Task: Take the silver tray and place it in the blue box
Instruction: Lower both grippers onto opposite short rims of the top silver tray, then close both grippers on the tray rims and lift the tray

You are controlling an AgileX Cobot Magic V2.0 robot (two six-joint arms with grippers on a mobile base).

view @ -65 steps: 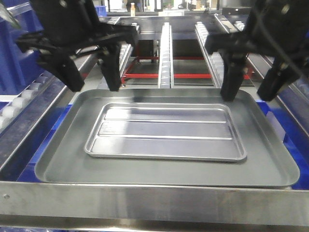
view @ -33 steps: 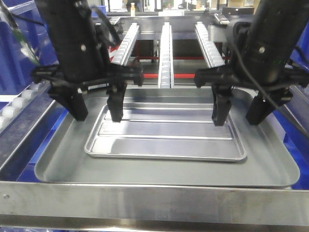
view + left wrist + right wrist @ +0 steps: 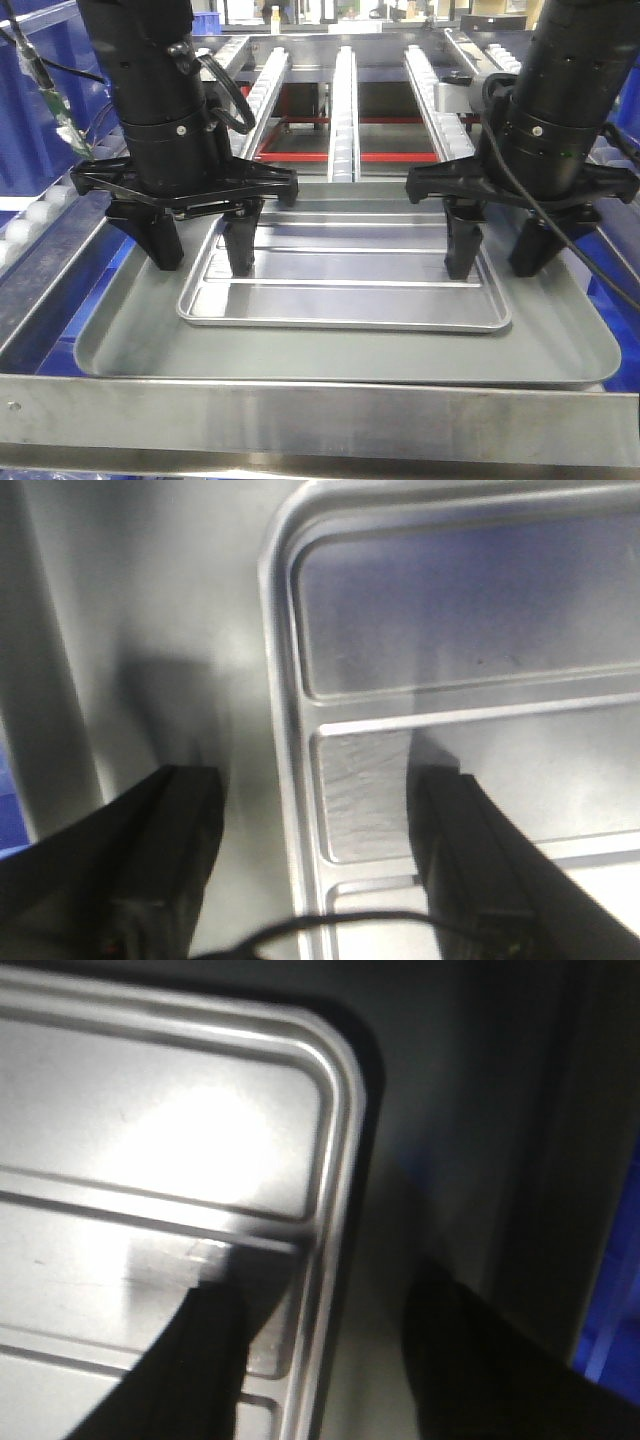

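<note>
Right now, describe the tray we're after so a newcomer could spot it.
Find the large dull grey metal tray just behind the front steel rail. Inside it lies a smaller shiny silver rectangular tray. Only it has two long raised ridges along its floor; the grey one's floor is plain.

Centre: shiny silver rectangular ridged metal tray (image 3: pixel 345 290) flat inside larger dull grey metal tray (image 3: pixel 125 340). black left gripper (image 3: pixel 202 262) straddles its 9 o'clock rim, black right gripper (image 3: pixel 493 268) its 3 o'clock rim; jaws spread, one finger inside, one outside. white roller conveyor rails (image 3: pixel 343 110) at 12 o'clock.
</note>
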